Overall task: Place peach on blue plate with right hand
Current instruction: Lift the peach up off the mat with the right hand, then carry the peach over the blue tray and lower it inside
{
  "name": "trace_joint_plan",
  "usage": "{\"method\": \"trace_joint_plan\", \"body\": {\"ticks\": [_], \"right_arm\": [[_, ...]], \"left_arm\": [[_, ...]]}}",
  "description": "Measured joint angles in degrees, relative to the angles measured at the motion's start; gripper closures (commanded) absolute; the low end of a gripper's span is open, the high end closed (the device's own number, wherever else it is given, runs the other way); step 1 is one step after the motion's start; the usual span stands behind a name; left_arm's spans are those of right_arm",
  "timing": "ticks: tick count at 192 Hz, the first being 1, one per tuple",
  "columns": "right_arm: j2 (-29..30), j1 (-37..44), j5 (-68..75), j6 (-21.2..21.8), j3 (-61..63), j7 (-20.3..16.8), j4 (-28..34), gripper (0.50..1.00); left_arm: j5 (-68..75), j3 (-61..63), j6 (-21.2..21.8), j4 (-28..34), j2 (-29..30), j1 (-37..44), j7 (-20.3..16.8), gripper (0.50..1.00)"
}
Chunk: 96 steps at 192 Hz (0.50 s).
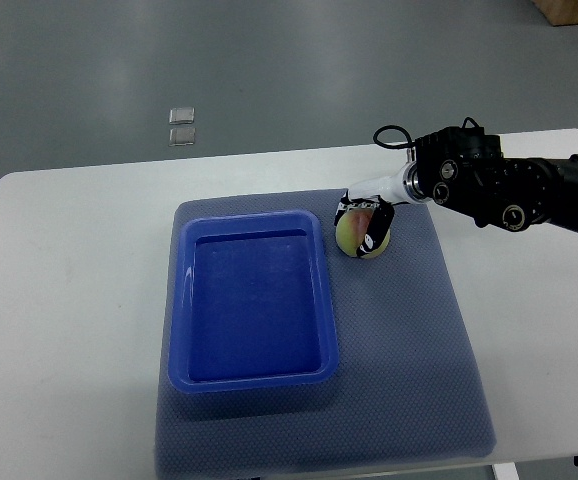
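Blue plate (253,375) sits bare on the grey mat (419,380), with the peach (357,236) just beside its upper right corner. The right hand (367,222) curls around the peach, seemingly grasping it. Next comes a lift.

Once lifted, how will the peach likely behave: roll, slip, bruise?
The peach looks round, so it would probably roll if released on the mat. The right hand wraps its sides, though it may slip. It seems small, likely light.
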Motion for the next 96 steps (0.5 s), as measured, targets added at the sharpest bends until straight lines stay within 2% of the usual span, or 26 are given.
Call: {"method": "trace_joint_plan", "body": {"ticks": [23, 96], "right_arm": [[-2.6, 3.9, 0.7, 1.2, 0.5, 0.2, 2.6, 1.000], [-21.4, 28.9, 7.5, 11.4, 0.5, 0.5, 21.2, 1.000]], "left_arm": [[0.0, 0.0, 0.0, 0.0, 0.0, 0.0, 0.0, 0.500], [0.0, -0.1, 0.0, -0.1, 0.0, 0.0, 0.0, 0.500]]}}
